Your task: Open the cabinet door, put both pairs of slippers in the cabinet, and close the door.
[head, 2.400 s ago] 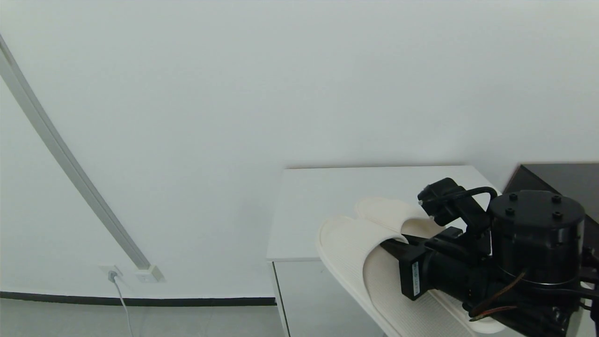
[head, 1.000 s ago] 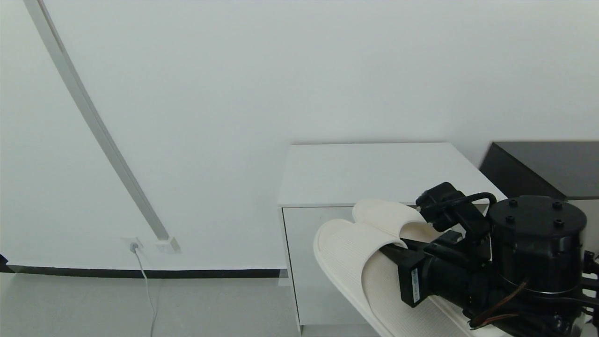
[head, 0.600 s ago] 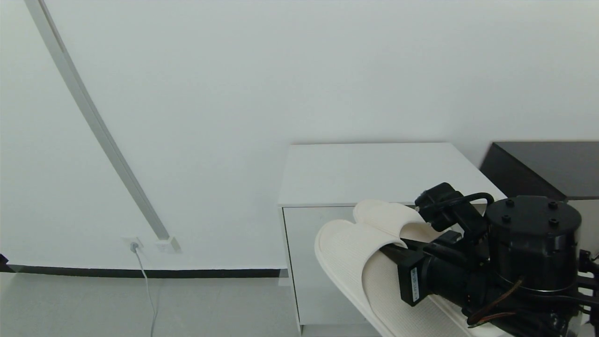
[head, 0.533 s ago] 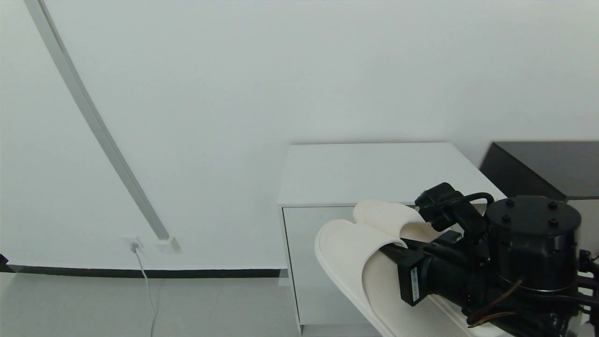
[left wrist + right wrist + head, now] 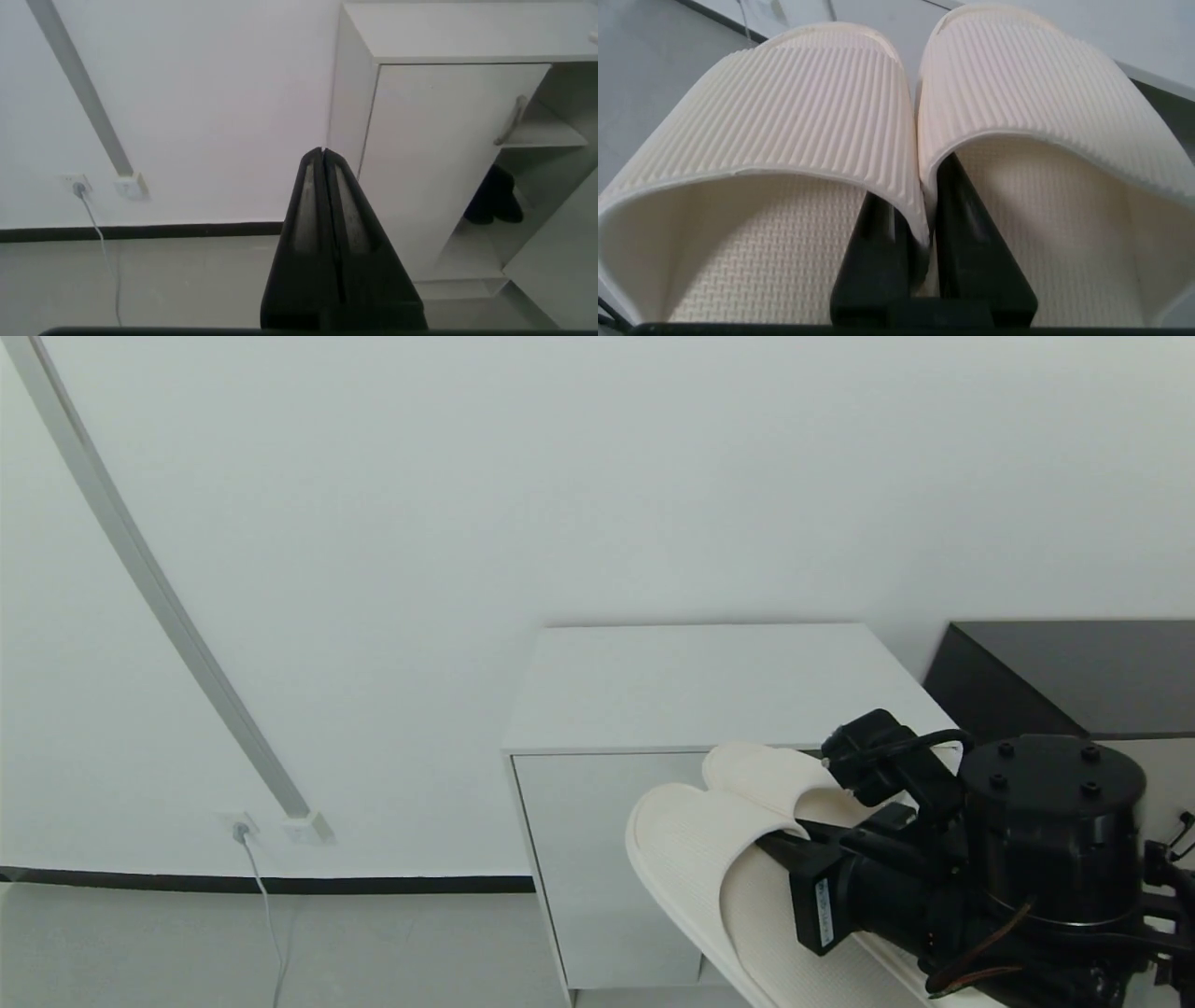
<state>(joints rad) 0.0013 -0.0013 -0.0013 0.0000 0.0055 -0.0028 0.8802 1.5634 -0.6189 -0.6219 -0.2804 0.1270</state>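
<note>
cabinet (image 5: 439, 168) interior open | shelf (image 5: 551, 135) divides it | dark shoes (image 5: 495, 198) occupy lower level | room beside them

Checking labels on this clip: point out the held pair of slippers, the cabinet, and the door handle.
pair of slippers (image 5: 808, 103), right wrist view: ribbed strap of one slipper.
cabinet (image 5: 695, 686), head view: bare white top.
door handle (image 5: 511, 121), left wrist view: middle of the bar.

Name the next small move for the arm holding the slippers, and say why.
Probably carry the slippers lower toward the open shelves of the cabinet: the right gripper is shut on the pair, held up before the cabinet, and the interior already stands open.
</note>
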